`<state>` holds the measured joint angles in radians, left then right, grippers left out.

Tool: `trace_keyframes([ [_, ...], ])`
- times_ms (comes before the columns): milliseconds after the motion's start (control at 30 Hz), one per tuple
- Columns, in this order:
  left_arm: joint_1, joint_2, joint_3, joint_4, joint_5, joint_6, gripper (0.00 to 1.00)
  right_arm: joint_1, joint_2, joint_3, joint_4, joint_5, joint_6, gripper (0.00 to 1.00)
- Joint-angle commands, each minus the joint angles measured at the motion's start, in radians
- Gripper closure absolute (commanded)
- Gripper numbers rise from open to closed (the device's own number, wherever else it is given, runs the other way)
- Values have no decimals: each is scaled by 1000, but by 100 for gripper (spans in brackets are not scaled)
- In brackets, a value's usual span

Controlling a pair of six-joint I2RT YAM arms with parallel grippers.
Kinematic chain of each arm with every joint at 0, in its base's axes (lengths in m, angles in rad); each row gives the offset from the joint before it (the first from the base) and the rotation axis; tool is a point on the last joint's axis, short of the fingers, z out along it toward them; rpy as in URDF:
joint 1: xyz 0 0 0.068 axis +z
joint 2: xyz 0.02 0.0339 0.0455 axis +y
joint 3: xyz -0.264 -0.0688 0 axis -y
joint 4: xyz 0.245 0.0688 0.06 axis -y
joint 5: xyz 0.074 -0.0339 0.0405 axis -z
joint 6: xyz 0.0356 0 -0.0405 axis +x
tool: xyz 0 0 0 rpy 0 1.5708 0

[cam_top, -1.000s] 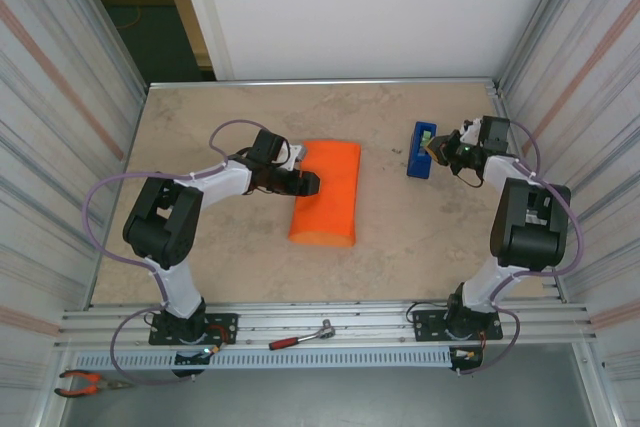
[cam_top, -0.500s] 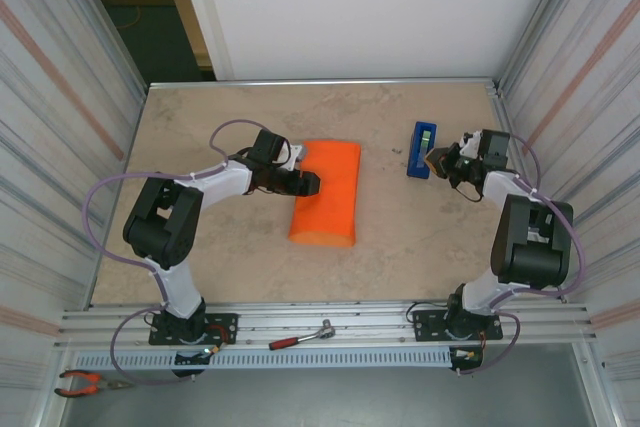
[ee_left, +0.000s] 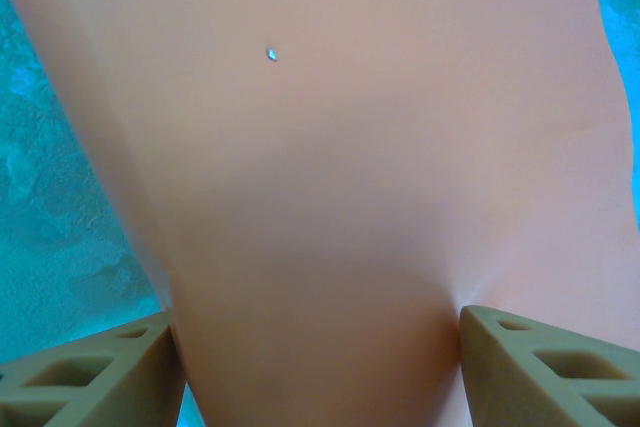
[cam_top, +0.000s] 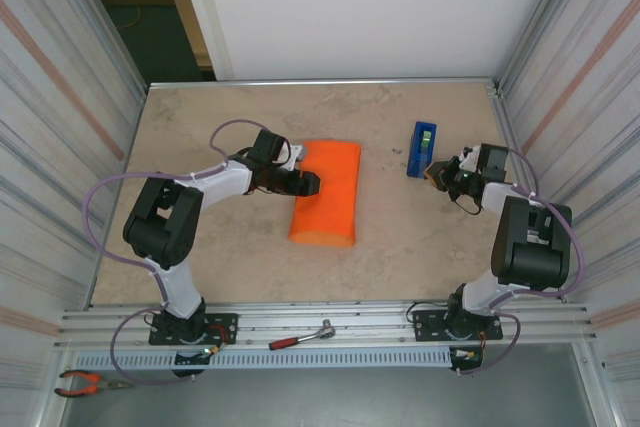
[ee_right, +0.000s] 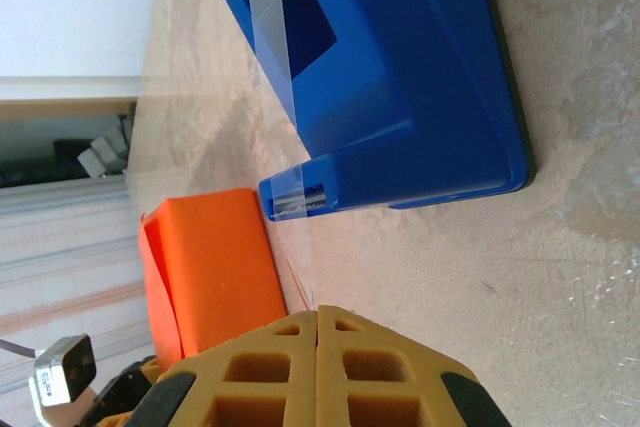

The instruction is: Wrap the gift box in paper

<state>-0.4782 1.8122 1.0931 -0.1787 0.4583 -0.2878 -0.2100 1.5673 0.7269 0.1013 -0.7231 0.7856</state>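
The orange paper [cam_top: 330,192] lies folded into a long bundle at the table's middle, and the gift box is hidden inside it. My left gripper [cam_top: 308,184] reaches in from the left, and one finger is at the edge of the paper [ee_left: 340,147] bundle; the other presses on top of it. My right gripper [cam_top: 436,173] is shut just in front of the blue tape dispenser [cam_top: 422,149]. From the dispenser [ee_right: 400,77] cutter a thin clear tape strip [ee_right: 305,267] runs to the shut right gripper [ee_right: 318,312]. The paper [ee_right: 205,267] shows beyond.
Striped fabric curtains close in both sides, near my right arm. A ratchet wrench [cam_top: 300,335] lies on the front rail and red-handled pliers [cam_top: 85,382] at the lower left. Bare table stretches between the bundle and the dispenser.
My right gripper has drawn back toward the near side, away from the dispenser's end, still shut. The left arm and the paper bundle have not moved.
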Motion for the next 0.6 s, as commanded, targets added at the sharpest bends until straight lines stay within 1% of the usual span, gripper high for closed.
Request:
trace_keyframes([
  [0,-37,70,-40,-133,-91,41,31,0,25,-17,2,-3,15,100],
  [333,-39,70,-42,-133,-92,42,31,16,170,-1,81,32,57,100],
  [567,-39,69,-42,-134,-93,43,31,73,253,16,156,49,116,100],
])
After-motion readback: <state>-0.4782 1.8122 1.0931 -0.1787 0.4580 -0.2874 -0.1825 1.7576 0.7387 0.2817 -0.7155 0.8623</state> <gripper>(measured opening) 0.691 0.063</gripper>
